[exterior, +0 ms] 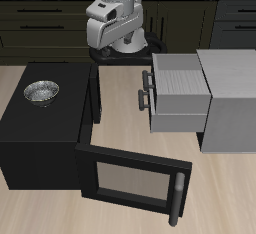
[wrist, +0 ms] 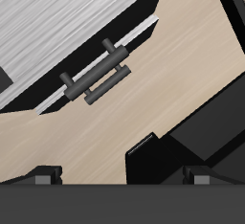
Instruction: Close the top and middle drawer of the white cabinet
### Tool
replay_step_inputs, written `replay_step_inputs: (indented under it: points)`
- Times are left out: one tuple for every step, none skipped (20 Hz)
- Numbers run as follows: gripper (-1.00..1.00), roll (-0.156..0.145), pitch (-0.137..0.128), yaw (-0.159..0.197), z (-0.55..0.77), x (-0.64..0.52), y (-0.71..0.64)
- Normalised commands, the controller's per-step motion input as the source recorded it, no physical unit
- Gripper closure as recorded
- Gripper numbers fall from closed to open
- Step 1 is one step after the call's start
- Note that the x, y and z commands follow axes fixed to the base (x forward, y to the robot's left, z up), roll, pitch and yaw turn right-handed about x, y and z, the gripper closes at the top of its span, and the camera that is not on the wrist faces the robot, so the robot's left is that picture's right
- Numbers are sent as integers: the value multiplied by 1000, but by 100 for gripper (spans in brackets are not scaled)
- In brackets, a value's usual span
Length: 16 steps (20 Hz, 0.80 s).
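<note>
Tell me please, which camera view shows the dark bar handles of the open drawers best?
The wrist view: both bar handles appear large and close, stacked one over the other, with their posts visible. The exterior view shows the same handles only small, at the drawer fronts of the white cabinet, yet it shows both drawers pulled out.

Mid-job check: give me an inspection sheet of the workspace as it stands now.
Surface: table, pale wood, bare between the boxes.
Job's things: cabinet; top drawer and middle drawer both pulled out, handles free.
Clutter: black box, its glass door swung open; metal bowl on its top.
Gripper: gripper above the table near the handles, touching nothing; open.
Cables: nothing seen.
Surroundings: dark counter cabinets behind.
</note>
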Motion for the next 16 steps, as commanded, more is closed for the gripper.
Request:
replay_step_inputs:
  points:
    - [-100,78,28,246,-160,143,109]
    - [-100,-44,-11,12,102,181,-58]
    - [-100,-24,-39,141,22,177,-45]
    - [-100,1,10,130,8,156,-53]
    - [-100,42,14,108,17,192,-20]
    - [-100,-83,-81,142,115,203,-174]
    - [-100,48,-75,255,-15,97,32]
    - [-100,61,38,174,13,99,31]
    - [-100,78,-21,230,54,154,-40]
    - [-100,18,57,153,46,167,-65]
    - [-100,81,56,110,-28,81,70]
    - [-100,-3,-34,184,24,96,23]
    - [-100,27,-28,194,19,74,84]
    - [-100,30,58,120,5,172,-5]
    - [-100,0,0,0,0,0,0]
    - [-100,-75,-30,382,-56,338,-100]
